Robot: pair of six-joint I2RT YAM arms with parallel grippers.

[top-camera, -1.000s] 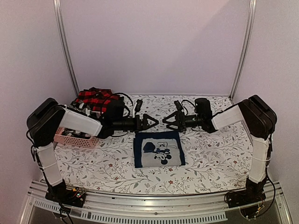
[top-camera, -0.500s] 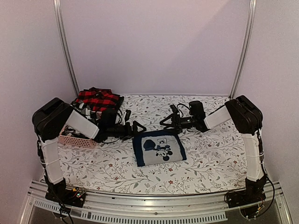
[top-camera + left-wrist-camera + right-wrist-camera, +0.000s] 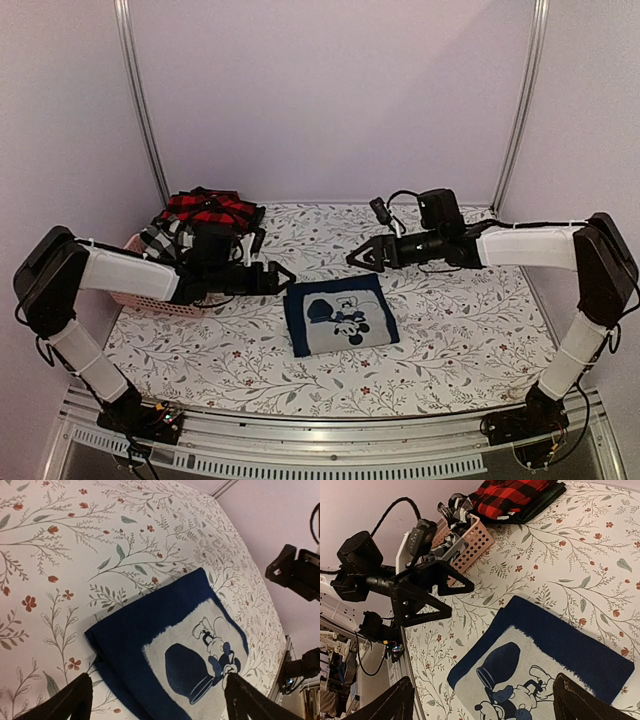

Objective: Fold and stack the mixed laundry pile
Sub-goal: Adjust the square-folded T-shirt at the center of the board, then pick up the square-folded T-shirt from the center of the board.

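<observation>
A folded navy garment (image 3: 340,315) with a white cartoon print lies flat in the middle of the table, also in the left wrist view (image 3: 150,630) and the right wrist view (image 3: 555,635). The rest of the laundry pile sits at the back left, a red-and-black plaid piece (image 3: 207,208) on top. My left gripper (image 3: 284,274) hovers open just left of the navy garment's far corner. My right gripper (image 3: 356,256) hovers open beyond its far edge. Nothing sits between either pair of fingers.
A pink slotted basket (image 3: 472,542) holding a black-and-white checked cloth (image 3: 456,505) stands at the left, mostly behind my left arm, and the plaid piece (image 3: 512,495) rests beside it. The flowered tablecloth (image 3: 450,330) is bare to the right and in front of the garment.
Both grippers have drawn apart from above the garment's far edge, the left one going left toward the basket. The left gripper is now slightly lower and the right one higher. The navy garment has turned slightly.
</observation>
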